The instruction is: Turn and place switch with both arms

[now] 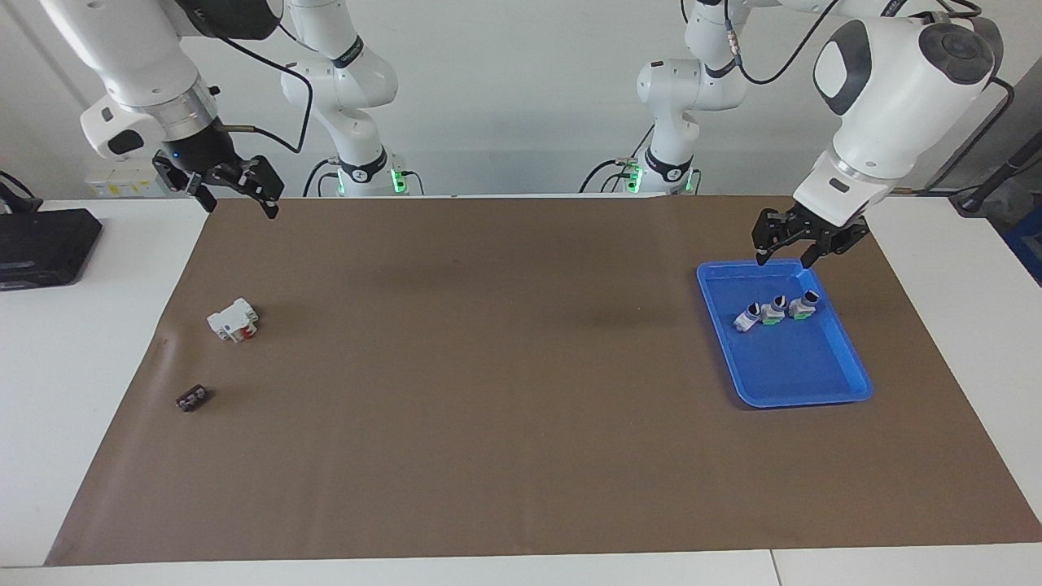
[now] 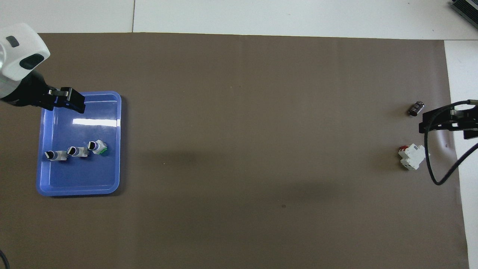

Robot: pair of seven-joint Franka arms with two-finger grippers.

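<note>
A plain brown mat (image 1: 505, 382) covers the white worktop (image 1: 73, 342). The tray (image 1: 814, 382) is bright blue. Each switch (image 1: 803, 306) in it is white-grey with a green end and a black knob. The block (image 1: 233, 319) is white with red. The small piece (image 1: 192, 398) is dark brown.

Pretty plain setup: a white desk (image 1: 98, 342) with a big brown mat (image 1: 488, 391) covering most of the top, and a visible seam between the white panels along the edge farthest from the robots. The wall (image 1: 505, 89) at the back is flat white with soft, even lighting. A black box (image 1: 41, 244) sits on the bare desk off the mat, and there's a dark blue something (image 1: 1027, 244) at the frame edge, can't tell what.
</note>
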